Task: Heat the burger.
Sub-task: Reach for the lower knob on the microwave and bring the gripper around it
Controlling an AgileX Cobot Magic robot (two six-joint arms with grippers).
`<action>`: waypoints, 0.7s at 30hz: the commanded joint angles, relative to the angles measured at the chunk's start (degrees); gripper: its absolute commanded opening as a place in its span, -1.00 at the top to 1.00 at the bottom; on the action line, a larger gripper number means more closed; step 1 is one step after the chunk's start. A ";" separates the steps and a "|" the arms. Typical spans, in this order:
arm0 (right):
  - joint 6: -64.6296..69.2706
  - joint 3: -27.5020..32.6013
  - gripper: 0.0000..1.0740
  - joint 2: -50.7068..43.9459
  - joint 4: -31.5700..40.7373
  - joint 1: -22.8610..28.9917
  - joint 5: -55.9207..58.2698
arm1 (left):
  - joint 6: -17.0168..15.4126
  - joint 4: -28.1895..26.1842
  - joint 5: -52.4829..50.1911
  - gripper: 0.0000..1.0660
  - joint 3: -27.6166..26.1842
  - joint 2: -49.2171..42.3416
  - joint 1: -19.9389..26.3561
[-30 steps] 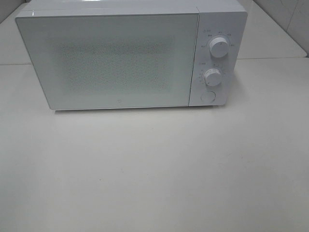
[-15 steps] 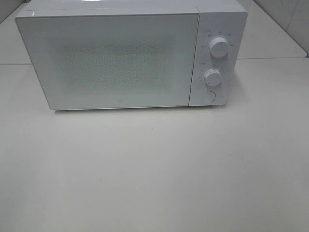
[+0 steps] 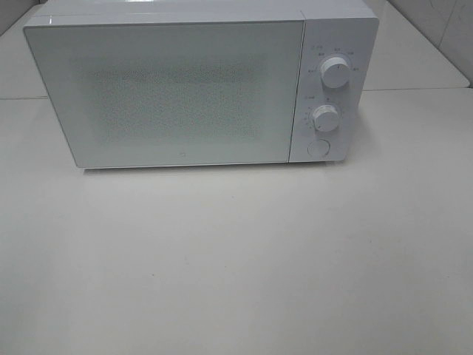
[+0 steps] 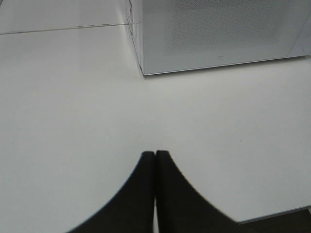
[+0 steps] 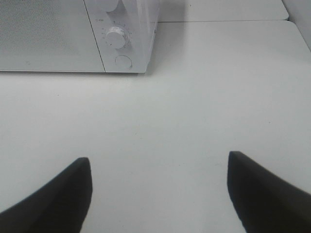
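Note:
The burger is out of view; the frosted door hides whatever is inside the oven. A white microwave (image 3: 185, 89) stands at the back of the table with its door shut. It also shows in the left wrist view as the microwave (image 4: 218, 34) and in the right wrist view as the microwave (image 5: 73, 34). My left gripper (image 4: 155, 154) is shut with nothing between its black fingers, hovering over bare table short of the oven's left front corner. My right gripper (image 5: 159, 162) stands wide open and empty over the table in front of the control panel. Neither gripper shows in the exterior high view.
The control panel carries an upper knob (image 3: 335, 74), a lower knob (image 3: 325, 117) and a round door button (image 3: 318, 147). The white table (image 3: 236, 259) stretches in front of the oven. A tiled wall corner (image 3: 451, 29) rises at the back right.

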 commanded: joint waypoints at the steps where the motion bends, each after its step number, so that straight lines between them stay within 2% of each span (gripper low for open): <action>1: 0.06 -0.06 -0.36 -1.20 -0.11 -0.34 -0.86 | 0.17 -0.23 -0.97 0.99 0.17 -1.09 0.11; 14: 0.11 -1.15 -0.36 -0.86 -0.69 -0.34 -3.90 | 0.29 -0.23 -0.97 0.99 0.17 -1.09 0.11; 21: 0.06 0.69 -0.36 -0.06 -2.69 -0.34 -21.20 | 0.34 -0.23 -0.97 0.99 0.17 -1.09 0.11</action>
